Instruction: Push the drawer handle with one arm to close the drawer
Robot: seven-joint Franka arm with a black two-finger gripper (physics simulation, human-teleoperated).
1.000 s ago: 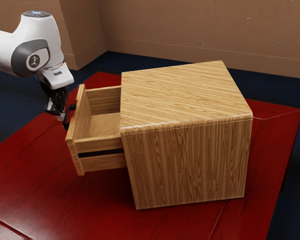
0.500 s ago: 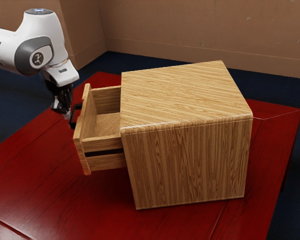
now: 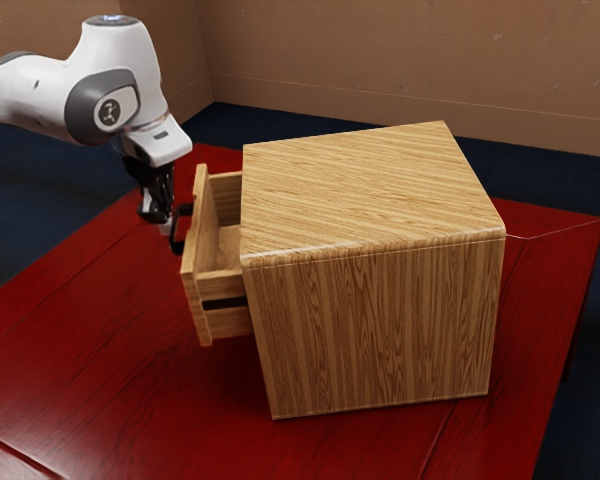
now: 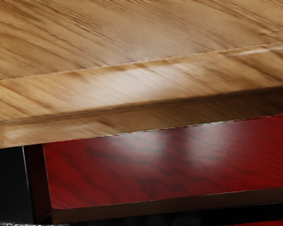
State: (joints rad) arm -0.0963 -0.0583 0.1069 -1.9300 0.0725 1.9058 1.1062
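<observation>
The gripper (image 3: pixel 167 227) is low beside the outer side of the black drawer handle (image 3: pixel 177 238), its tip close against it; the exact contact cannot be made out. The handle juts from the wooden drawer (image 3: pixel 196 300), which stands partly out of the cabinet (image 3: pixel 380 320) toward the exterior view's left, with a short stretch of its inside showing. In the wrist view, the black handle (image 4: pixel 8 183) lies beside light wood (image 4: pixel 141 84), with red tabletop visible between its parts.
The cabinet stands on a red table (image 3: pixel 110 370), whose surface extends around it. Brown walls (image 3: pixel 400 60) rise behind, above a dark blue floor (image 3: pixel 225 122).
My gripper has moved toward the exterior view's right, and the drawer with its handle has slid the same way, farther into the cabinet. The cabinet has stayed put.
</observation>
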